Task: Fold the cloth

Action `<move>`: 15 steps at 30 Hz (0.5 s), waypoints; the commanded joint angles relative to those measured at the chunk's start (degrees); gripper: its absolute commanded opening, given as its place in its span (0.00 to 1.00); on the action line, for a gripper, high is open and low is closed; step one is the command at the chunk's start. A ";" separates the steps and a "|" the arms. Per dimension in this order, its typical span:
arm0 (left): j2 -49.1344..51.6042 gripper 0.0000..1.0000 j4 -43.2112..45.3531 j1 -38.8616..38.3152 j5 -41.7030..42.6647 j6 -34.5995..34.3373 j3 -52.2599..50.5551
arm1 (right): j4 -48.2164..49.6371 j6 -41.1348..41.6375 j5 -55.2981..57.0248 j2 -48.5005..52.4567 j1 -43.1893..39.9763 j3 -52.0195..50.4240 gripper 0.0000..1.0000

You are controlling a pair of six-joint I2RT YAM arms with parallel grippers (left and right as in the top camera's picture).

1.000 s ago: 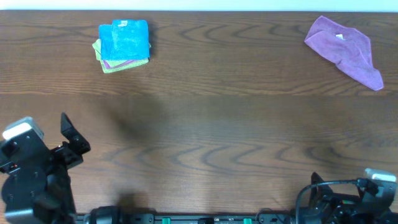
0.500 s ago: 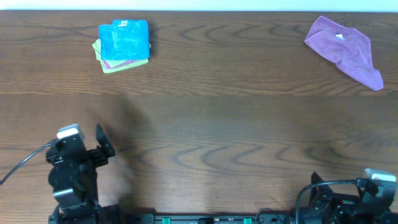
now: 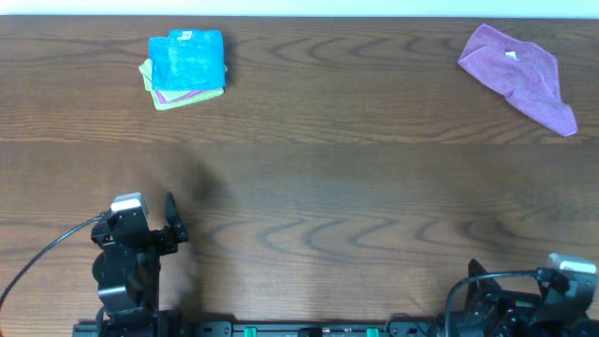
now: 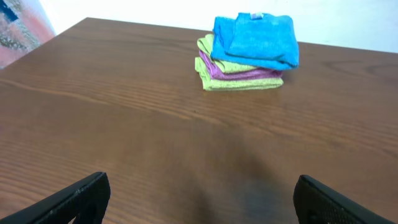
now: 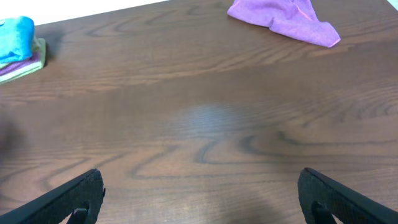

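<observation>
Two arms raised above near edge of table [image 3: 328,168]; left gripper [image 4: 202,190] and right gripper [image 5: 200,180] both have fingers apart, empty. Cloth [image 3: 187,58] sits folded atop stack [image 4: 239,78] far left, well apart from both. Fold looks done: avoid nudging stack, ignore purple cloth [image 3: 515,70].

The dark wood-grain table [image 3: 309,187] carries a stack of folded cloths [image 3: 185,75] near its far left corner. A lime-green cloth [image 3: 164,103] lies at the bottom, touching the wood, and the sky-blue cloth [image 3: 187,56] lies on top. A crumpled purple cloth [image 3: 519,75] lies near the far right corner, well apart.
</observation>
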 commanded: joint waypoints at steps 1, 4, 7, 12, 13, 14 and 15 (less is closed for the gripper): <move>-2.03 0.95 0.11 -0.15 -0.28 0.85 -1.66 | 0.04 0.68 0.17 0.11 0.39 0.31 0.99; -3.10 0.95 0.17 -0.15 -0.22 0.83 -2.95 | 0.04 0.68 0.17 0.11 0.39 0.31 0.99; -4.37 0.95 1.05 -0.17 0.07 0.72 -4.55 | 0.04 0.68 0.17 0.11 0.39 0.31 0.99; -6.47 0.95 1.57 -0.24 0.48 -0.68 -6.19 | 0.04 0.68 0.17 0.11 0.39 0.31 0.99; -6.58 0.96 1.55 -0.24 0.50 -0.74 -6.27 | 0.04 0.68 0.17 0.11 0.39 0.31 0.99; -6.58 0.95 1.51 -0.35 0.68 -0.76 -6.29 | 0.04 0.68 0.17 0.11 0.39 0.31 0.99; -6.58 0.95 1.38 -0.61 0.66 -0.76 -6.29 | 0.04 0.68 0.17 0.11 0.39 0.31 0.99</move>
